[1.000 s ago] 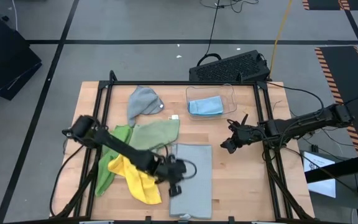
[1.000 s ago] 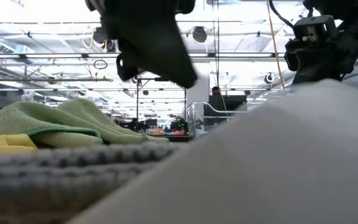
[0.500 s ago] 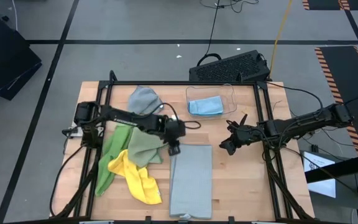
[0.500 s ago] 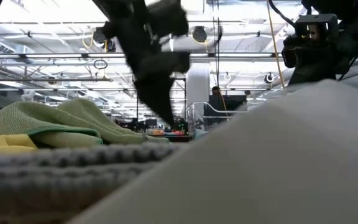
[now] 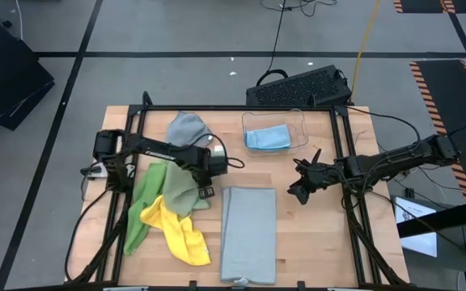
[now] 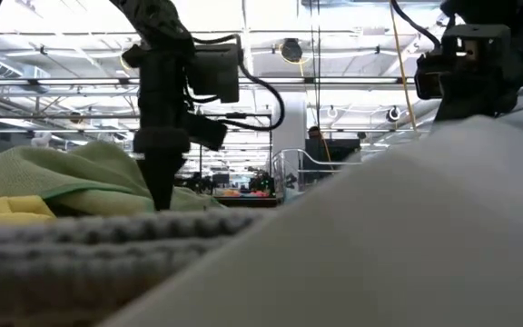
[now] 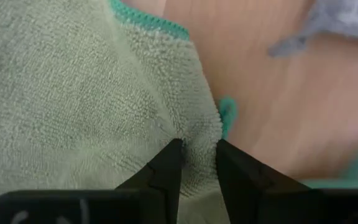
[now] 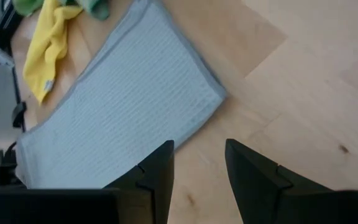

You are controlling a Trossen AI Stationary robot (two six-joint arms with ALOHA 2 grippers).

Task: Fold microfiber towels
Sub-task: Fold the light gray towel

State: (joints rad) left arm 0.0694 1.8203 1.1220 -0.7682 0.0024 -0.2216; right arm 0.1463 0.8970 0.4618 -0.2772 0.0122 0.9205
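From my station I count six towels, going left to right across the table (image 5: 314, 242). Farthest left lies one bright green towel (image 5: 142, 202), stretched out long. Over its lower part sits one yellow towel (image 5: 178, 232), crumpled, its end reaching toward the near edge. Just beside these is one sage green towel (image 5: 183, 191), bunched up, and my left gripper (image 5: 205, 192) is down on its right edge. In the left wrist view the two fingers (image 7: 166, 168) stand a little apart with a fold of the sage cloth (image 7: 73, 106) pinched up between their tips; its teal hem shows at the edge. In the low view the same gripper (image 6: 162, 186) points straight down into the sage pile (image 6: 71, 177).

Behind that, toward the far edge, lies one grey towel (image 5: 186, 131), crumpled. A second grey towel (image 5: 247, 233) lies folded flat as a long rectangle near the middle of the table, reaching the near edge; that makes two grey ones.

Further right, at the far side, one clear bin (image 5: 300, 121) holds one light blue towel (image 5: 267, 139), folded.

My right gripper (image 5: 299, 191) waits to the right of the flat grey towel, above bare wood, holding nothing. The right wrist view shows its fingers (image 8: 157, 171) apart, with the grey towel's corner (image 8: 135, 93) ahead of them.
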